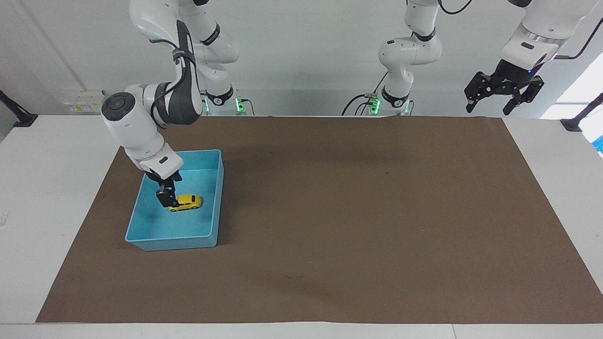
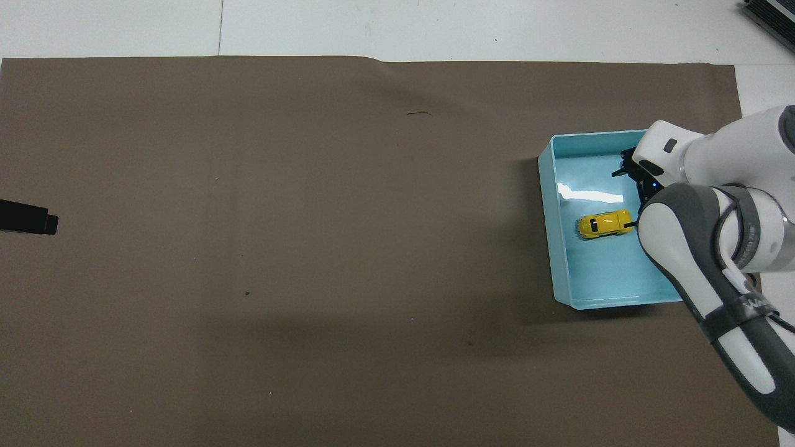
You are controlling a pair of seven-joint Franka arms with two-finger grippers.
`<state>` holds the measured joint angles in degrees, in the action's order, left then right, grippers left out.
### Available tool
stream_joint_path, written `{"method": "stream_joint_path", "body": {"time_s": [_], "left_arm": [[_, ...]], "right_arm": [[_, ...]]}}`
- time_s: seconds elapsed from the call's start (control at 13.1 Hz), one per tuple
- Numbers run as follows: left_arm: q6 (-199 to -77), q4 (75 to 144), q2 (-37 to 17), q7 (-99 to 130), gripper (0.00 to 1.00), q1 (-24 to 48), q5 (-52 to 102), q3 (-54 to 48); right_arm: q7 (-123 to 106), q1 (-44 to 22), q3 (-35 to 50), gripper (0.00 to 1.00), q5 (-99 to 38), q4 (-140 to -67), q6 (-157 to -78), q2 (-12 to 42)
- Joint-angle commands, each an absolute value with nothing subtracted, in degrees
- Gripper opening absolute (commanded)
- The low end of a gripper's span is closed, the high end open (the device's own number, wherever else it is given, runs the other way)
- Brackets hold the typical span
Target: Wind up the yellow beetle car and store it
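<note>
Nearest the robots, the left gripper point(image 1: 503, 98) hangs high over the table edge at the left arm's end, fingers spread, holding nothing; that arm waits; only a dark tip of it shows at the side of the overhead view.

Next out, toward the right arm's end, the light-blue bin point(image 1: 214, 207) sits on the brown mat point(image 1: 358, 212); the right gripper point(image 1: 166, 197) is inside the bin's outline, raised well above the floor, over the end of the yellow beetle car point(image 1: 186, 202) that points to the bin's outer wall; fingers released, nothing between them; from the facing view it looks clear of the car.

Car point(image 2: 604, 224) rests on its wheels on the bin point(image 2: 550, 217) floor, roughly mid-bin, upright, apart from all four walls; right gripper point(image 2: 635, 180) mostly hidden under its own arm in the overhead view.

Step, as a judgement: storing looks done, car is in the bin and let go; whether it was wound can't be told from here.

Next move calls for: a straight lift of the right gripper out of the bin without clipping the car or the wall; then back to rest.

Rest of the mat, farther out, holds nothing for the task.
</note>
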<state>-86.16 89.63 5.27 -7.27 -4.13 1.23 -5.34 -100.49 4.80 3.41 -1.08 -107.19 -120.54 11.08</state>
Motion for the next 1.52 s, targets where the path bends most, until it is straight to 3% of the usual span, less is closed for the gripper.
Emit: {"method": "stream_joint_path", "body": {"time_s": [0.0, 0.53, 0.76, 1.45], "left_arm": [[-85.43, 89.74, 5.89, -7.21, 1.0, -4.66, 1.76, -5.45], [-85.43, 89.65, 5.8, -7.21, 1.0, -4.66, 1.76, -5.45], [-85.43, 89.74, 5.89, -7.29, 1.0, -4.66, 1.76, -5.54], [-85.43, 89.74, 5.89, -7.21, 1.0, -4.66, 1.76, -5.45]], "right_arm": [[-98.88, 5.01, 3.78, 1.0, -1.49, -105.73, -118.66, 10.55], [-97.92, 3.16, 3.08, 1.0, -1.67, -105.21, -116.28, 3.96], [-94.06, -0.77, -0.25, 1.0, -1.5, -105.21, -115.67, 1.59], [-81.67, -1.14, -1.14, 1.0, -1.76, -101.95, -104.42, -2.54]]}}
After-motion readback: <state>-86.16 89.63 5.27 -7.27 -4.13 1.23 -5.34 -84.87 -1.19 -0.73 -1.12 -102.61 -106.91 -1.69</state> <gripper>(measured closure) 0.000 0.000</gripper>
